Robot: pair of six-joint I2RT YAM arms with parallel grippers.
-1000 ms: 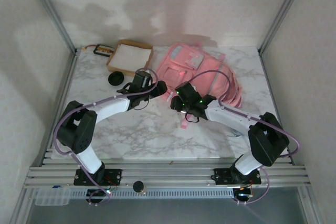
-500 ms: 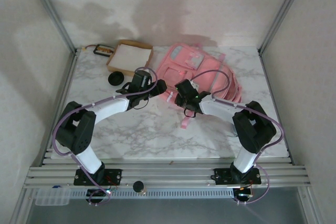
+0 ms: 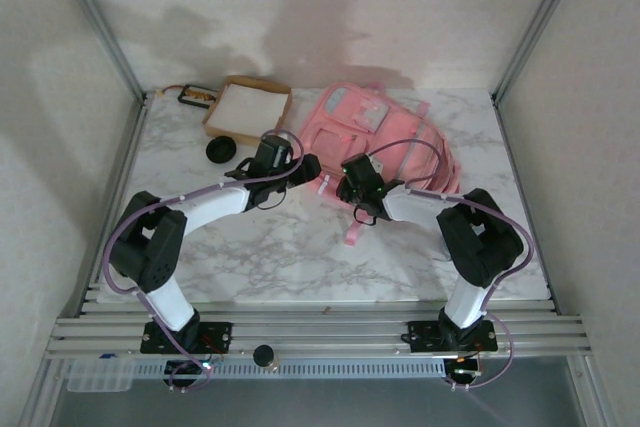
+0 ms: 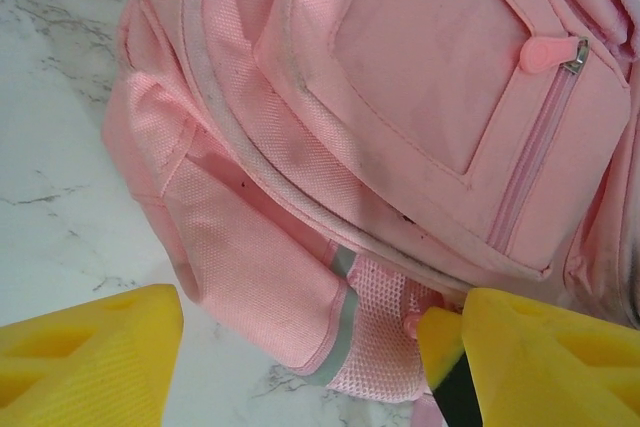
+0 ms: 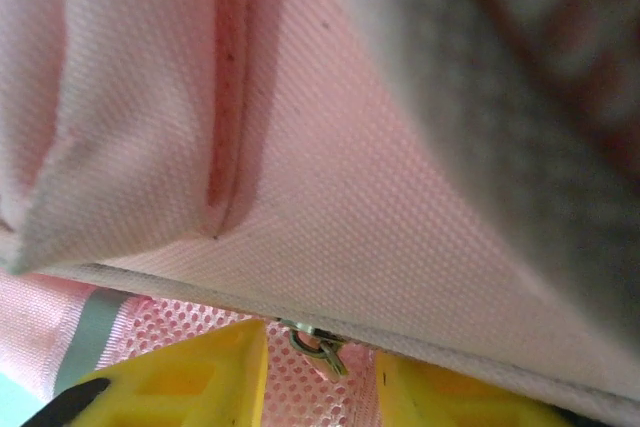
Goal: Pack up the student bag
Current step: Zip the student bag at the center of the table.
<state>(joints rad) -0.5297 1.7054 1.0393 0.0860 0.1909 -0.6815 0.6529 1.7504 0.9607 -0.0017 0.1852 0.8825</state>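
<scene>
Student bag (image 3: 385, 137) lies flat on the marble table (image 3: 280, 257), far side, right of centre, with both arms at its near-left corner.
Left gripper (image 4: 300, 332) hangs wide open over the mesh side pocket (image 4: 375, 347); right gripper (image 5: 320, 367) has its jaws narrowly apart, with a small metal zip pull (image 5: 318, 342) between them, ungripped.

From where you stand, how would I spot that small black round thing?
Find the big pink backpack at the table's far side; left of it lies a brown cardboard box with a white inside. Just nearer than that box sits the small black disc, the only round thing on the marble.
</scene>
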